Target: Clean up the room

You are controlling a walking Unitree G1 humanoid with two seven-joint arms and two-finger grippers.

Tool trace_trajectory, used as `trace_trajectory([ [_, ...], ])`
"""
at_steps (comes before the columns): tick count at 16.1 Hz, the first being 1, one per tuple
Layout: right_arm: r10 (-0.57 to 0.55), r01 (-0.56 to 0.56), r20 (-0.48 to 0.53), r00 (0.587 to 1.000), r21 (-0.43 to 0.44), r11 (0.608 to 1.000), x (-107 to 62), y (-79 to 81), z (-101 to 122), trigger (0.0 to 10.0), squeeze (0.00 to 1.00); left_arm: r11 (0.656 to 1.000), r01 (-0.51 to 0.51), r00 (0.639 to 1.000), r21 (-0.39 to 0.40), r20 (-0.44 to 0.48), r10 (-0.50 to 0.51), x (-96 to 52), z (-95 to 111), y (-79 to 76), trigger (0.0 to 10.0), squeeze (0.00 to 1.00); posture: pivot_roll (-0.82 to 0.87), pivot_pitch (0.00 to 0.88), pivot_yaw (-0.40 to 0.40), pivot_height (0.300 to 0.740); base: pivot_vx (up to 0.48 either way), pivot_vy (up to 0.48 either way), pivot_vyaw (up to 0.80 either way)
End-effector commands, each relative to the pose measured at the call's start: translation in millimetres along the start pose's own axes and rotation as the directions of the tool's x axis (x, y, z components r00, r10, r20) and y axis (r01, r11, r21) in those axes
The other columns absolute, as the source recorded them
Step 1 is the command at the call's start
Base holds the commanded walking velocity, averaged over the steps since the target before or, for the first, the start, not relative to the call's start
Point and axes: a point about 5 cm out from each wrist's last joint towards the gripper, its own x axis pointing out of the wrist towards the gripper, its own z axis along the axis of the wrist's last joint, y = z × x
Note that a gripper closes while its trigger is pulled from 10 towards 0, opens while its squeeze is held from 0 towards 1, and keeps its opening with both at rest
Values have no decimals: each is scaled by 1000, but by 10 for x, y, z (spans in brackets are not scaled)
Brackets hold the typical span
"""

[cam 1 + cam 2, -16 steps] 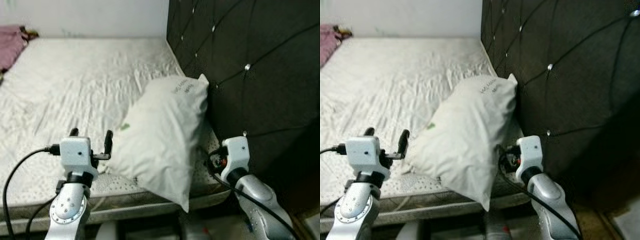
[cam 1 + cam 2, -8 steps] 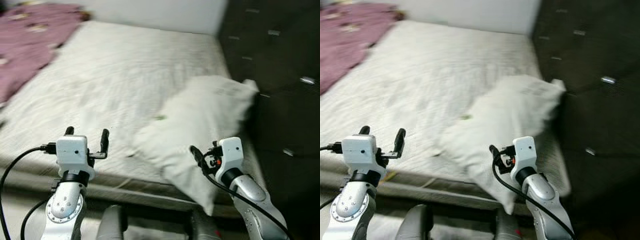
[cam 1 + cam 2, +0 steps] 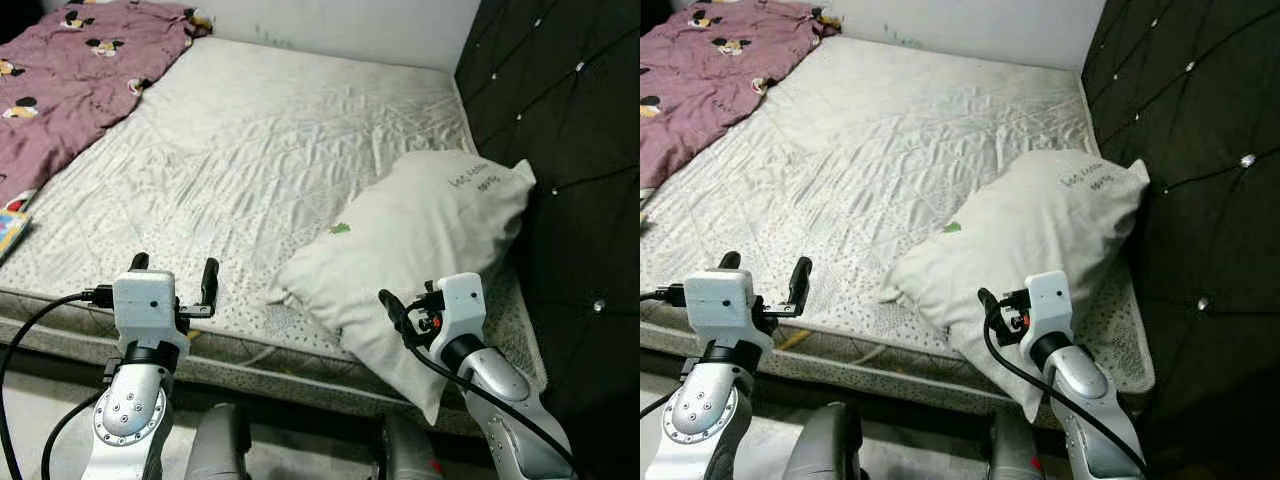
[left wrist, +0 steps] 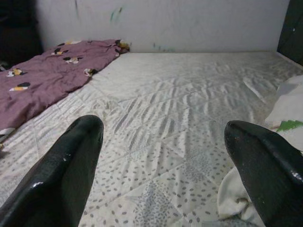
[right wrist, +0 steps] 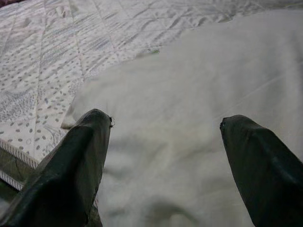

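Observation:
A white pillow (image 3: pixel 425 235) lies slanted on the bed's right side, its top corner against the dark headboard (image 3: pixel 570 140) and its lower end hanging over the mattress edge. My right gripper (image 3: pixel 396 312) is open just in front of that lower end; the right wrist view has the pillow (image 5: pixel 189 94) spanning both fingers (image 5: pixel 80 161). My left gripper (image 3: pixel 175 267) is open over the mattress's near edge, left of the pillow, with nothing in it. A purple printed blanket (image 3: pixel 70 70) covers the far left of the bed.
The white quilted mattress (image 3: pixel 270 140) reaches back to a pale wall (image 4: pixel 189 23). A colourful flat item (image 3: pixel 8 232) pokes in at the bed's left edge. The tufted headboard closes off the right side. My legs (image 3: pixel 220 450) stand against the bed's front.
The camera has swung left and the blur has cleared, so the purple blanket is now in view. My right gripper has come from beside the headboard to the pillow's lower end.

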Motion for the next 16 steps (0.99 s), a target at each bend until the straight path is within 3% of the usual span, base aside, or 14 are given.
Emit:
trace_trajectory([
  [1,-14,14,-11,1000,2,1000,-16,-32,-28,10000,0,1000,3,1000,2,-16,-3,4,-30,-14,10000,0,-73,84,-59,560,0,0,0],
  [6,40,-43,-77,996,-34,998,9,11,-51,10000,0,1000,4,1000,4,-21,-4,-1,-27,-13,10000,0,-71,90,-59,560,0,0,0],
  [12,-63,57,-156,986,-45,997,115,-23,16,10000,0,1000,4,1000,3,-26,-4,-5,-25,-13,10000,0,-65,96,-60,560,0,0,0],
  [16,-206,198,-196,959,-59,978,251,-39,22,10000,0,1000,11,1000,0,-29,-11,-9,-20,-34,10000,0,-58,103,-61,560,0,0,0],
])
